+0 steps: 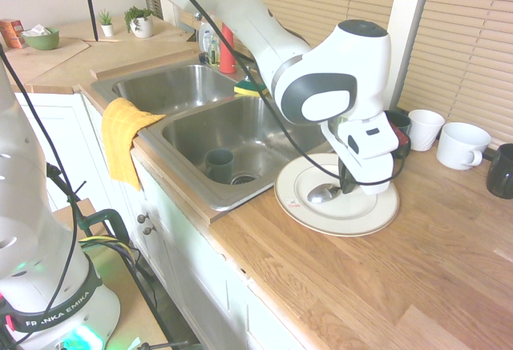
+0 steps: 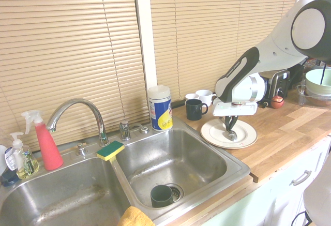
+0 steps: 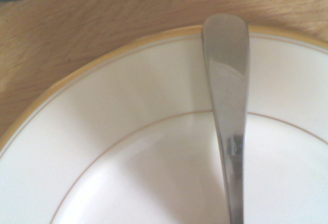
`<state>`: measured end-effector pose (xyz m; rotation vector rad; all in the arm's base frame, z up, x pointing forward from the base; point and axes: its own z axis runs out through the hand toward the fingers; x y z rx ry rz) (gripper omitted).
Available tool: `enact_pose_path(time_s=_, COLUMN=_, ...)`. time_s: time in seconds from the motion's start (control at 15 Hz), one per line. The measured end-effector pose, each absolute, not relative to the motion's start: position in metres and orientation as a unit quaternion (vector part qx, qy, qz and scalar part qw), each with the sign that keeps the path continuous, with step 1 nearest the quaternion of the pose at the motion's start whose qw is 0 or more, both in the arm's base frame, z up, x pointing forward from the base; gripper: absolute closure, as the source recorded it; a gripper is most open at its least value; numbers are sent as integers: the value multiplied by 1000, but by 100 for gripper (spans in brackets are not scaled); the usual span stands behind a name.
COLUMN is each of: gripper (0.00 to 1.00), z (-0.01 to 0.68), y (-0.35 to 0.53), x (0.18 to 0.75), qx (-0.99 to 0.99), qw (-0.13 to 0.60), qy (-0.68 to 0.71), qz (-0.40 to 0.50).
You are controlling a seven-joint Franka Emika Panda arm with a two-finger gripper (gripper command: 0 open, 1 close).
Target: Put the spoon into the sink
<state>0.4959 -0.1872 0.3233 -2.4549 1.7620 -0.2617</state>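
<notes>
The silver spoon [image 1: 323, 193] [image 2: 231, 135] lies on a white plate with a gold rim [image 1: 353, 220] [image 2: 249, 133], on the wooden counter just right of the sink. My gripper [image 1: 348, 182] [image 2: 230, 126] stands straight down over the plate. Its dark fingers are drawn close together around the spoon's handle, and the bowl still rests on the plate. The wrist view shows the handle [image 3: 228, 80] reaching the plate's rim [image 3: 102, 75]. The steel two-basin sink [image 1: 240, 126] [image 2: 176, 159] has a dark cup [image 1: 220, 164] [image 2: 161, 196] by the drain of the basin nearest the plate.
White mugs [image 1: 425, 128] [image 1: 462, 145] and a black mug [image 1: 502, 170] stand behind the plate. A yellow cloth [image 1: 124, 138] hangs over the sink's front edge. A sponge [image 2: 110, 150] sits on the divider under the faucet [image 2: 77, 104], with a wipes canister [image 2: 160, 107] beside it.
</notes>
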Motion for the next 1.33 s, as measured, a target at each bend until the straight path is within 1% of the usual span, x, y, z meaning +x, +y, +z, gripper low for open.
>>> enact_pose_path(time_s=0.53, gripper=100, z=325, y=-190, x=497, qx=-801, qw=66, qy=587, qz=-95)
enact_pose_path(time_s=0.93, gripper=100, z=351, y=-198, x=489, qx=-797, qw=81, qy=586, qz=-122)
enact_pose_path(time_s=1.13, gripper=100, z=374, y=-172, x=485, qx=-814, qw=82, qy=558, qz=-139)
enact_pose_path(time_s=1.33, gripper=100, z=398, y=-113, x=480, qx=-837, qw=66, qy=518, qz=-161)
